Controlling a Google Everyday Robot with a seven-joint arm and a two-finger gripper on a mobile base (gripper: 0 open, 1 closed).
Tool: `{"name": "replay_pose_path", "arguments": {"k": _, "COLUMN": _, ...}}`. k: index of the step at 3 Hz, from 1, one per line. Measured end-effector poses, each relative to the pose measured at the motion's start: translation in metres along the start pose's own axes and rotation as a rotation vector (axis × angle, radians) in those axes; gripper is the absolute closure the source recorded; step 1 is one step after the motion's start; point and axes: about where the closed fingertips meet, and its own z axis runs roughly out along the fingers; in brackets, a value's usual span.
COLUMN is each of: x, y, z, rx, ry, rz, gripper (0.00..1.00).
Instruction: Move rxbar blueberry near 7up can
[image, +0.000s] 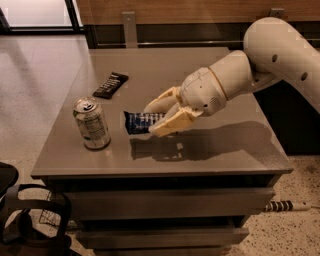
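The rxbar blueberry (138, 122), a dark blue flat bar with pale lettering, is in my gripper (156, 120) a little above the grey tabletop. The gripper's cream fingers (167, 125) are opening around the bar's right end. The bar's free left end points toward the 7up can (91, 123), which stands upright near the table's front left, a short gap to the left of the bar. My white arm reaches in from the upper right.
A black-wrapped bar (110, 84) lies on the grey table (210, 150) behind the can, toward the back left. The table's front edge is just below the can. A dark chair (30, 220) stands at the lower left on the floor.
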Motion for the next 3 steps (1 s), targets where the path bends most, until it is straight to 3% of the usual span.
{"name": "replay_pose_path", "arguments": {"k": 3, "x": -0.003, "y": 0.0004, "z": 0.0048, "rx": -0.008, "ry": 0.0, "rz": -0.006, "gripper": 0.11}}
